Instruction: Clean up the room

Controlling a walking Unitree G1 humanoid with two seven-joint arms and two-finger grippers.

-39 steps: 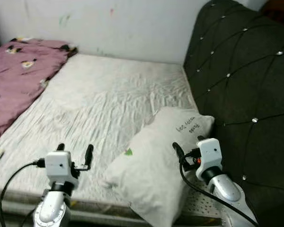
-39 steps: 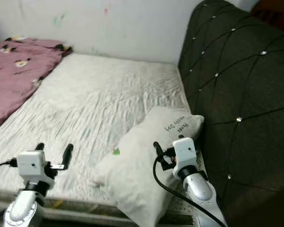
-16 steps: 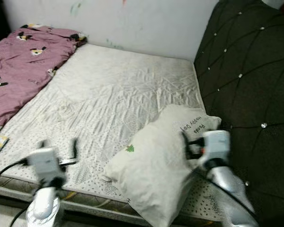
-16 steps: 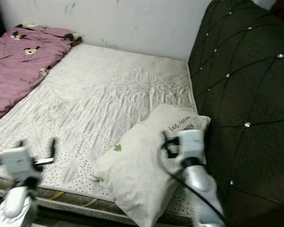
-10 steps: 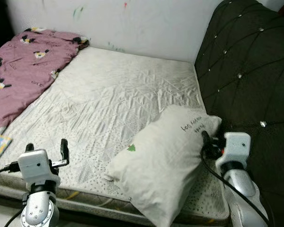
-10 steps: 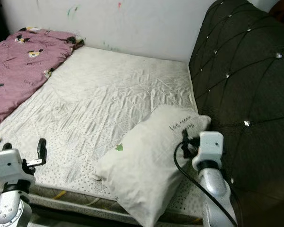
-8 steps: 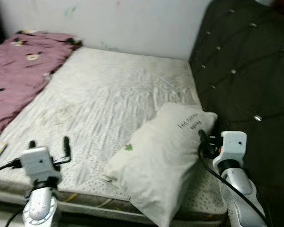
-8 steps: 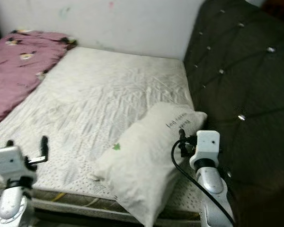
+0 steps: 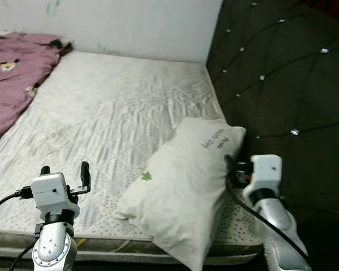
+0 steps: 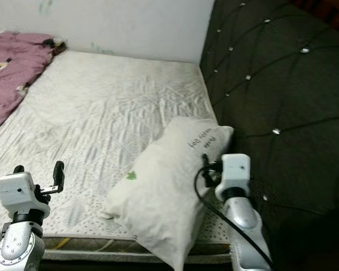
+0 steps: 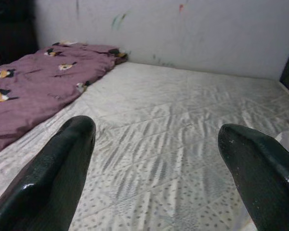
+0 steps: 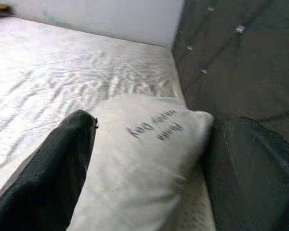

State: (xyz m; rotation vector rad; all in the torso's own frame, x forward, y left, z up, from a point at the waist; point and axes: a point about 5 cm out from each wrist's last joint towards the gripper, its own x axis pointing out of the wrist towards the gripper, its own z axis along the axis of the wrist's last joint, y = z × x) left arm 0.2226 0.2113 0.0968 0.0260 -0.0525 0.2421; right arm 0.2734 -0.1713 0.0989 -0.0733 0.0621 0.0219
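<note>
Head and wrist views over mattress (image 9: 118, 113)

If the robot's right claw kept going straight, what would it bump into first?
Most likely the white pillow: the right claw is open and points straight at it, very near.

A bedroom in a home. A bare mattress (image 9: 113, 113) fills it — pillow (image 9: 186, 180), purple blanket (image 9: 11, 84), tufted headboard (image 9: 271, 73).

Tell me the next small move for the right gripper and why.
Probably ease the right gripper forward and shut its jaws on the pillow. The open jaws already straddle the pillow's end by the dark headboard, and the pillow lies askew over the mattress edge.
</note>
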